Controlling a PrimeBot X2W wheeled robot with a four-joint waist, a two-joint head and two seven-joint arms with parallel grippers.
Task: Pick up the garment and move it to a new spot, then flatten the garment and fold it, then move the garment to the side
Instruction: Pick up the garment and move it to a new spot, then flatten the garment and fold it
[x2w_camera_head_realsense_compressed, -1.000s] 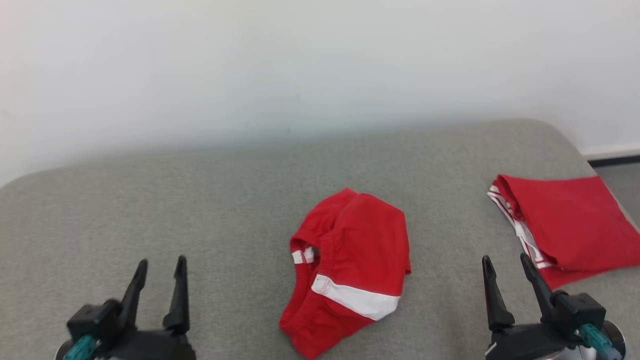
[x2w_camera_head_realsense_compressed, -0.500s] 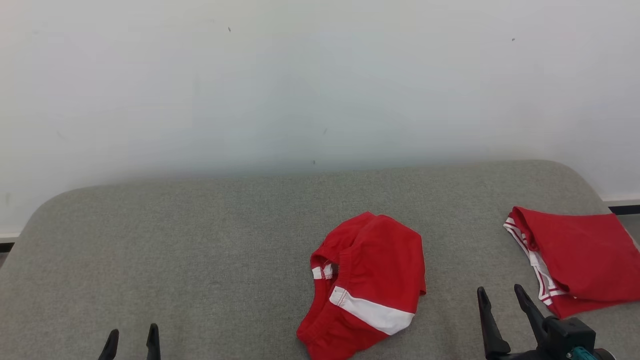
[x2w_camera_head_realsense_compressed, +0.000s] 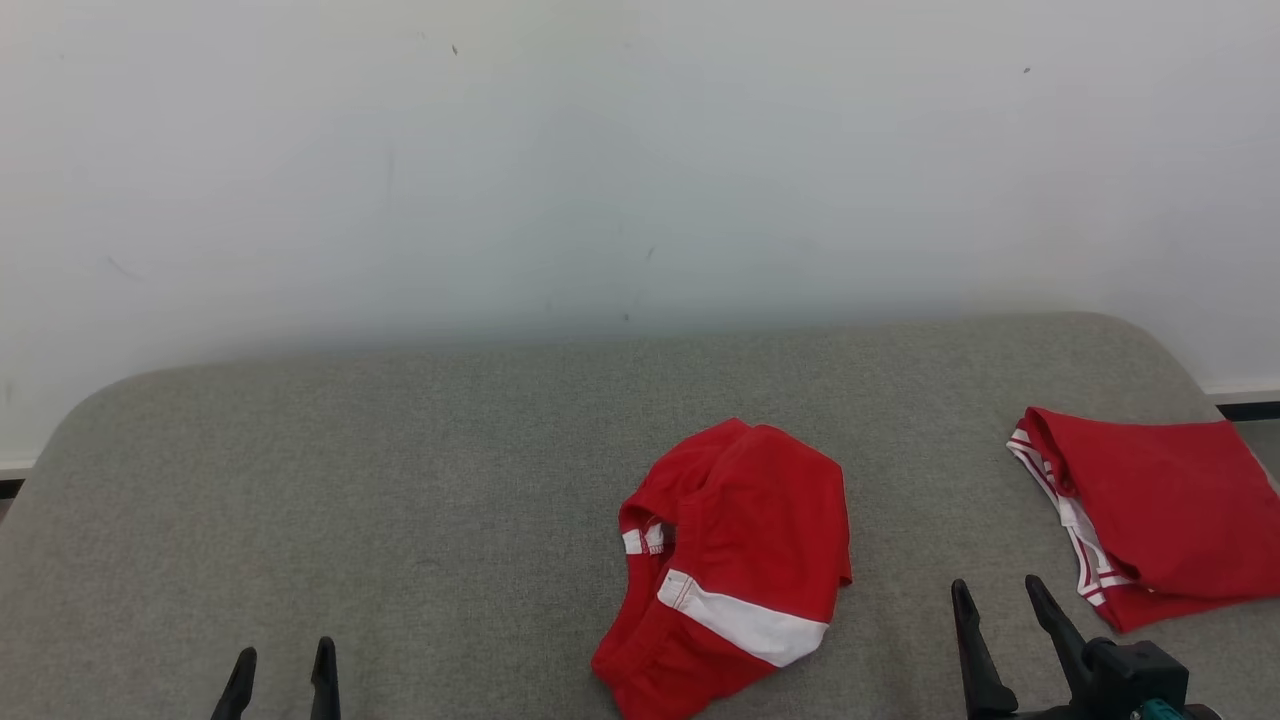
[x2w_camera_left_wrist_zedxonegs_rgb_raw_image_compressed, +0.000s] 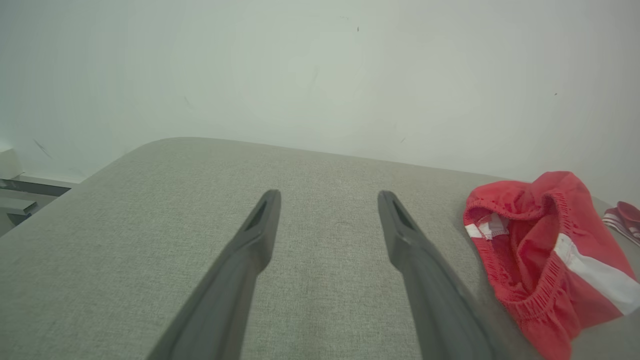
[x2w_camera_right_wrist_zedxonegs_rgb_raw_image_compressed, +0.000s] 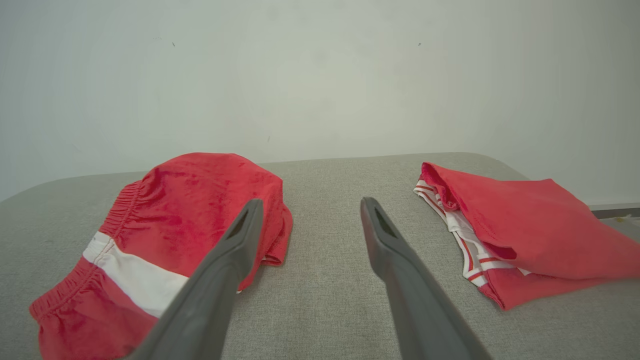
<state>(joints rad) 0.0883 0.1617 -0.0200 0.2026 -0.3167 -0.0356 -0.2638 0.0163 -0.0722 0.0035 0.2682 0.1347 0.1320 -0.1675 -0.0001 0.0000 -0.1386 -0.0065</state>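
Both end effectors released over the grey tabletop (x2w_camera_head_realsense_compressed: 400, 480); the crumpled red garment (x2w_camera_head_realsense_compressed: 735, 565) lies untouched.

The crumpled red garment, with a white band and an elastic waistband, sits bunched near the front middle of the tabletop. The left end effector (x2w_camera_head_realsense_compressed: 284, 652) is at the lower left, fingers spread and empty, well apart from it. The right end effector (x2w_camera_head_realsense_compressed: 997, 586), likewise spread and empty, stands between that garment and a folded red garment (x2w_camera_head_realsense_compressed: 1160, 510) with striped trim near the tabletop's right edge. A white wall (x2w_camera_head_realsense_compressed: 640, 150) rises behind.
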